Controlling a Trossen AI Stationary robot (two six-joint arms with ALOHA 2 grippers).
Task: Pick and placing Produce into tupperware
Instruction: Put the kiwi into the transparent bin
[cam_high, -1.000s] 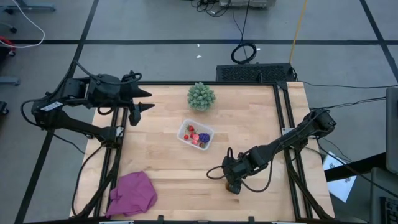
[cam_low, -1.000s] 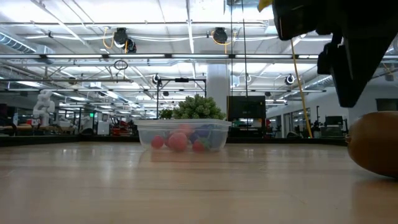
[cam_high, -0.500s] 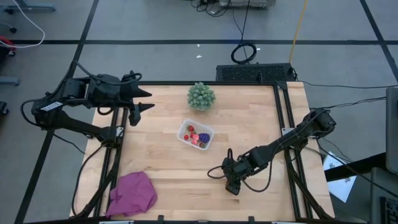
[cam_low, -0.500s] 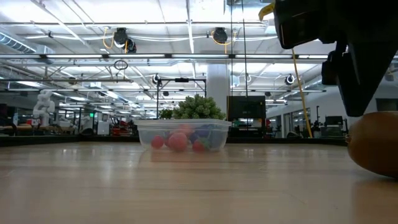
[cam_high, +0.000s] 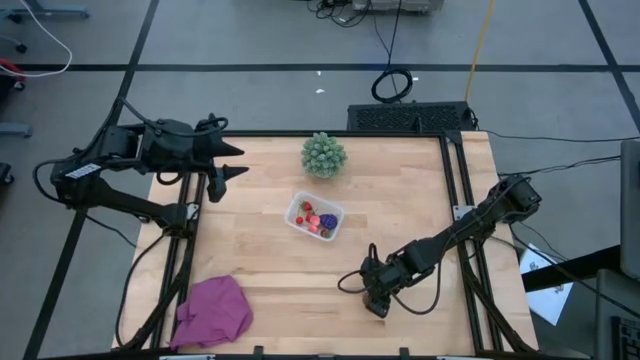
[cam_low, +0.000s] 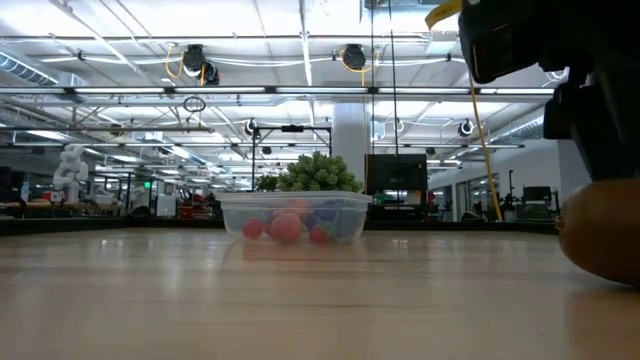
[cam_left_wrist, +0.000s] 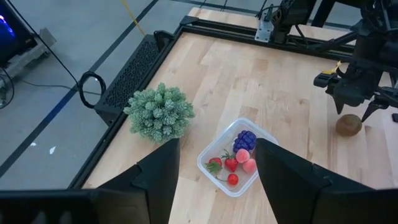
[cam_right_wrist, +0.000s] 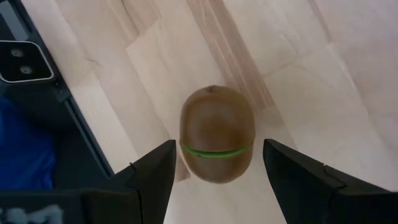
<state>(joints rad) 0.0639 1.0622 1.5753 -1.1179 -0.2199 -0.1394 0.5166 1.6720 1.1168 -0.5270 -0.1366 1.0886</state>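
Right gripper (cam_right_wrist: 214, 177) has dropped lower over brown kiwi (cam_right_wrist: 217, 134), jaws apart straddling it, nothing held; tupperware (cam_high: 315, 217) sits mid-table, berries inside; centre kiwi, descend, then close; left gripper (cam_high: 232, 160) parked, parted.

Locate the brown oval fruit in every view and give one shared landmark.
High view: hidden under the right end effector.
Low view: brown oval fruit at right edge.
Left wrist view: beside the container, under the right end effector.
Right wrist view: centered between fingers.
Landmark: clear container.
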